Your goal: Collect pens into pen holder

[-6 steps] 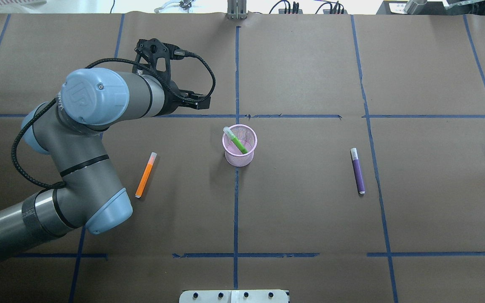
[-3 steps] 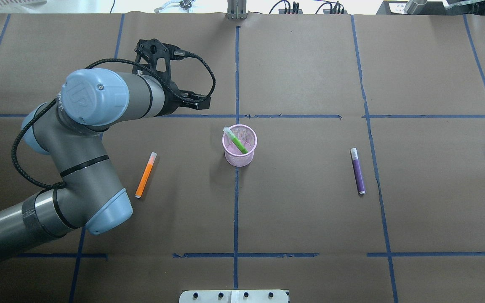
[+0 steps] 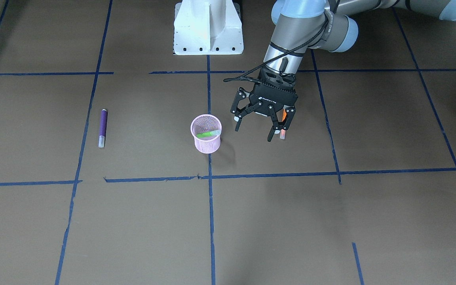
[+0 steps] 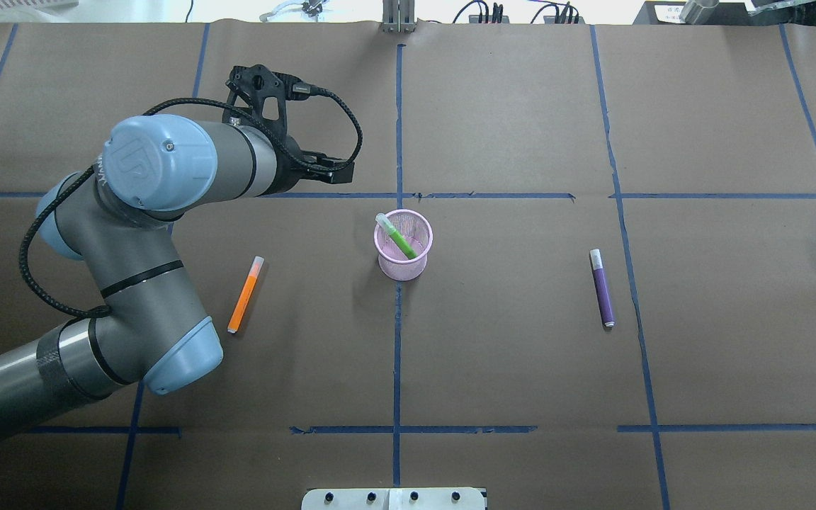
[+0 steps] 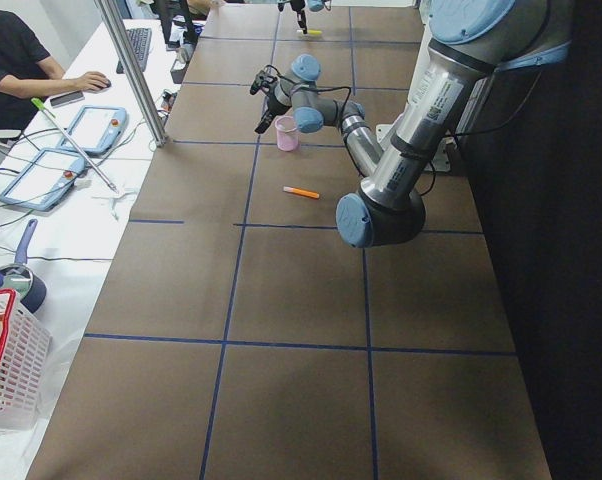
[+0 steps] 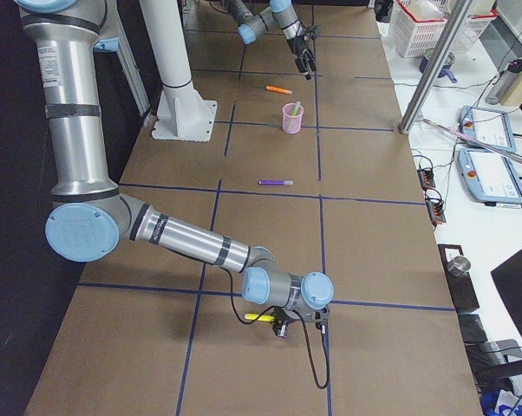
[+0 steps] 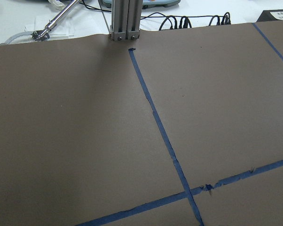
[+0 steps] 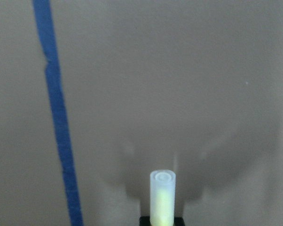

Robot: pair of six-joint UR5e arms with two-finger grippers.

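The left arm (image 5: 381,180) fills the near right side, its blue elbow low over the bench (image 5: 281,400) and its forearm running off toward 11 o'clock. The left tool (image 5: 264,108) hangs above the brown cover, too small to tell whether it is spread or closed. The pen holder (image 5: 287,133), pink, stands just beside it at 4 o'clock. The orange pen (image 5: 302,192) lies flat at the holder's 6 o'clock, apart from it. A person (image 5: 11,70) in black sits at 10 o'clock; a white basket (image 5: 6,370) stands at 8 o'clock
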